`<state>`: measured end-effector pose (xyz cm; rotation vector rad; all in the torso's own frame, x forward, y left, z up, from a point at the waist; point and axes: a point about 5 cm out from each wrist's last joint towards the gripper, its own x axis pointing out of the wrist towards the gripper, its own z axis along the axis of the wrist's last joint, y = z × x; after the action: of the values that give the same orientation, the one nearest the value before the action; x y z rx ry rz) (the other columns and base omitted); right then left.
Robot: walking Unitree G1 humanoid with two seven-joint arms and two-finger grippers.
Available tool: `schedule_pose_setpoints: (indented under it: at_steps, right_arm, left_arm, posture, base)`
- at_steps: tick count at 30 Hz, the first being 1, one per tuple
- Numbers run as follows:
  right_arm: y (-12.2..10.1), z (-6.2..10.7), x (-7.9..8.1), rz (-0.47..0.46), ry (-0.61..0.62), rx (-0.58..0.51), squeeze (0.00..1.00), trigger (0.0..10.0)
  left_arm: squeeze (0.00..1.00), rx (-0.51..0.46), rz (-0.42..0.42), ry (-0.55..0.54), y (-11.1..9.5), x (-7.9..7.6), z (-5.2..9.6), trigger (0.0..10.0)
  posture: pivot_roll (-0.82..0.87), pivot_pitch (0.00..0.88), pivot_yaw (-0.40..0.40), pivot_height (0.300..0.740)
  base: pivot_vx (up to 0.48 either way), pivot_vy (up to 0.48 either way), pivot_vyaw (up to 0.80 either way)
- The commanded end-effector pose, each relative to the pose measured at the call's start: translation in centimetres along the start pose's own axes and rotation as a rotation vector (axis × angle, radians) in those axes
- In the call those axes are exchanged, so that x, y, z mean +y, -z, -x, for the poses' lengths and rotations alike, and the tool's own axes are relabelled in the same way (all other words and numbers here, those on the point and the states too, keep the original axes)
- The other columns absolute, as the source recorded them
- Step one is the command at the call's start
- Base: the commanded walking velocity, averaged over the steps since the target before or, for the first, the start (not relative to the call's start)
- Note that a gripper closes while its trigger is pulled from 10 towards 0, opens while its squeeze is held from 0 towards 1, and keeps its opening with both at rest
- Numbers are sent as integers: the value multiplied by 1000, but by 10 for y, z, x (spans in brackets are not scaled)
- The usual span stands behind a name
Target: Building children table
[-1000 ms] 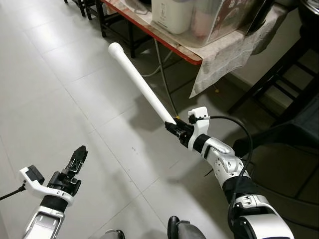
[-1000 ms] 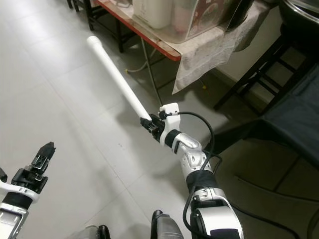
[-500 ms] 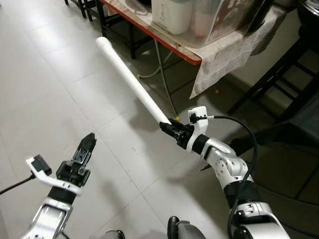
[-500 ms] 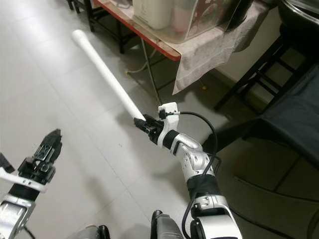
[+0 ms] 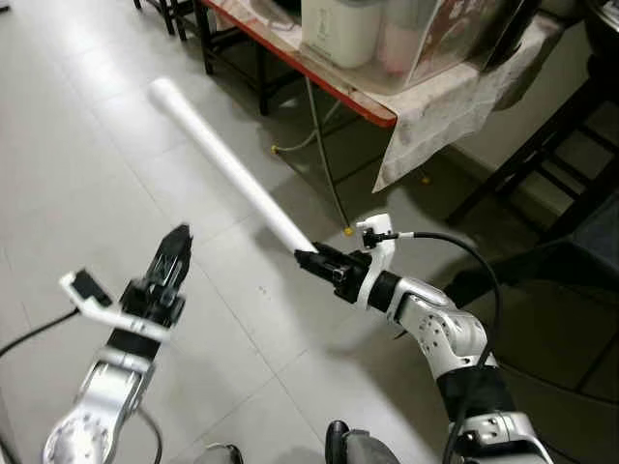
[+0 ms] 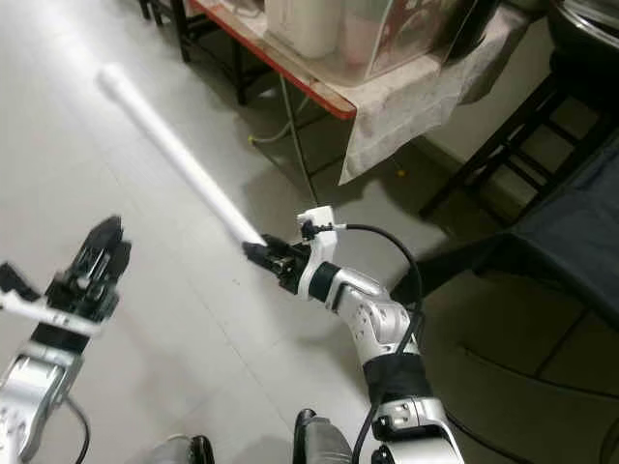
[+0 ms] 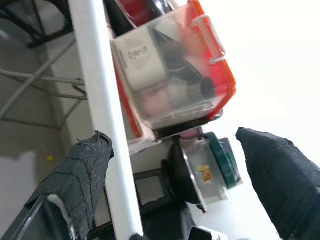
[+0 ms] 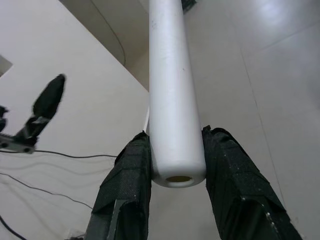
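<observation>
Two grippers up in front of me right now. My right gripper [image 5: 308, 258] is clamped on the near end of a long white table leg [image 5: 224, 165], one black finger pressed on each side of it; from the wrist camera you can see the rounded butt end with a small hole sitting right between the fingers [image 8: 125, 185]. The leg sticks out from my right hand up and away to the far left, hanging in the air over the pale tiled floor [image 5: 77, 174], its far tip out over the open tiles.

My left gripper [image 5: 175, 248] is raised on the left, near me, with its fingers spread apart and nothing in them. It's just beside the leg but not touching it.

Off to the far right there's a red-edged table [image 5: 319, 82] with a cloth hanging over its corner, a white appliance [image 5: 339, 29] and a clear plastic box [image 5: 440, 43] on top. A dark chair [image 5: 542, 164] stands further right, and a black cable [image 5: 464, 253] loops off my right wrist.
</observation>
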<state>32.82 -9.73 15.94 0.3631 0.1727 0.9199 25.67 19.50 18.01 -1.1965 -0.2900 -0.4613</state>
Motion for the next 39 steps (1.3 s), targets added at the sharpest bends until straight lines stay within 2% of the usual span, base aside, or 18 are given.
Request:
schedule_pose_setpoints:
  at_steps: [1, 11, 14, 21, 25, 39]
  right_arm:
    - [-1, 1, 5, -10, -27, -12, 0, 10000]
    - [-6, 1, 8, -2, -4, -34, 0, 10000]
    - [-10, 3, 6, 7, 37, -52, 0, 10000]
    - [-21, 7, -7, 54, 148, -105, 0, 10000]
    - [-24, 9, -8, 66, 174, -124, 0, 10000]
    - [-26, -1, 2, 89, 130, -134, 0, 10000]
  left_arm:
    - [0, 7, 30, -19, 4, 5, 6, 10000]
    - [0, 36, 44, 17, 10, -1, 1, 10000]
    - [0, 50, 37, 18, 10, 0, 1, 10000]
    - [0, 104, -35, 11, 10, 1, -4, 10000]
    - [0, 131, -57, 12, 12, 0, -4, 10000]
    - [0, 137, -77, -3, 14, 4, 2, 10000]
  posture:
    - [1, 288, -35, 734]
    - [15, 306, -8, 734]
    - [12, 302, -10, 734]
    - [8, 282, -11, 734]
    - [8, 282, -11, 734]
    - [8, 273, -23, 734]
  base:
    - [0, 0, 0]
    - [0, 0, 0]
    - [0, 0, 0]
    - [0, 0, 0]
    - [0, 0, 0]
    - [0, 0, -781]
